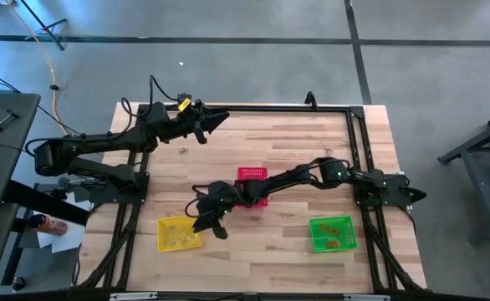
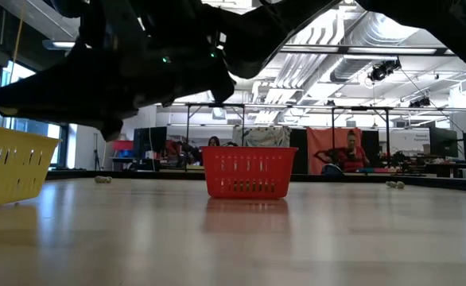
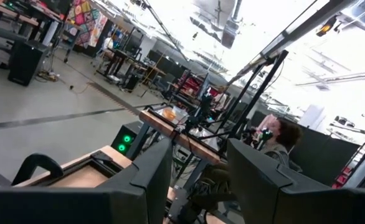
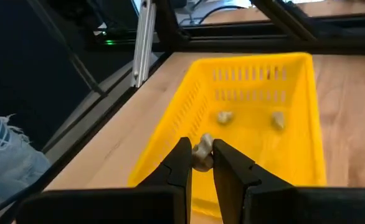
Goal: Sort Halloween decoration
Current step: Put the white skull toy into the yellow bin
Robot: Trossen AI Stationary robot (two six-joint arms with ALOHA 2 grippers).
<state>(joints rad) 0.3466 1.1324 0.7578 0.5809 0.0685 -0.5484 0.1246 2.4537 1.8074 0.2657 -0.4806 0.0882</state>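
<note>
My right gripper [image 4: 201,163] reaches across the table and is shut on a small pale yellowish trinket [image 4: 202,151]. It hangs over the near end of the yellow mesh basket [image 4: 257,124], where two similar trinkets [image 4: 223,117] lie on the floor. In the high view that gripper [image 1: 205,222] stands at the right edge of the yellow basket [image 1: 181,232]. My left gripper [image 3: 198,168] is open and raised by the table's far left edge [image 1: 216,119], pointing out past the table. My right gripper pinches the pale trinket [image 4: 202,151] between its two fingertips [image 4: 181,158]. The fingers slant down from the table's right side. The trinket is lifted clear, above the yellow basket's near rim.
A red basket [image 1: 252,186] stands mid-table beside the right arm. A green basket [image 1: 333,233] with orange pieces sits at the near right. Loose small trinkets lie on the wood at the far left [image 1: 184,150] and far right [image 1: 327,151]. People sit beyond the table.
</note>
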